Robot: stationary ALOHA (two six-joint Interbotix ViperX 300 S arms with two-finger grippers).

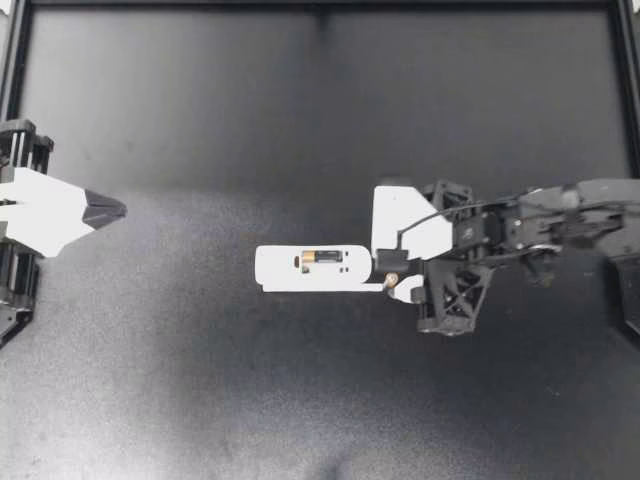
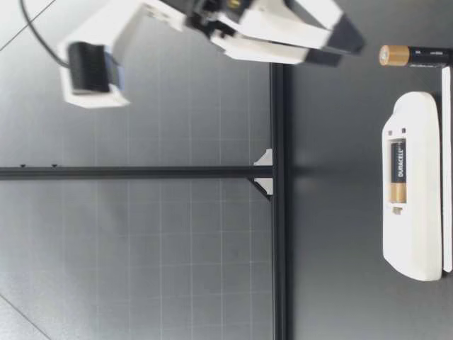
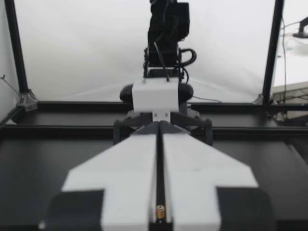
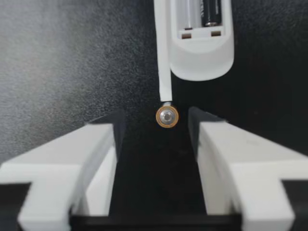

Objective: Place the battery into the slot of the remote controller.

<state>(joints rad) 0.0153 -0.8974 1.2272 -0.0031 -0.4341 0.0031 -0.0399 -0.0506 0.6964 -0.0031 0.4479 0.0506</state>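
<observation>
The white remote controller point(image 1: 290, 270) lies mid-table with one battery point(image 1: 322, 258) seated in its slot. A second battery point(image 1: 391, 280) stands on end just off the remote's end. My right gripper point(image 1: 388, 268) is open around it, and neither finger touches it. In the right wrist view that loose battery point(image 4: 167, 117) shows end-on between the spread fingers point(image 4: 226, 144), ahead of the remote point(image 4: 202, 48). The low view has the battery point(image 2: 414, 55) upright below my right gripper point(image 2: 340, 46). My left gripper point(image 1: 105, 210) rests shut at the table's left side, holding nothing.
A thin white strip point(image 4: 164, 67) runs along the remote's side up to the loose battery. A black frame rail point(image 1: 320, 5) borders the dark table. In the left wrist view my right arm point(image 3: 166, 53) faces the shut fingers point(image 3: 192, 192).
</observation>
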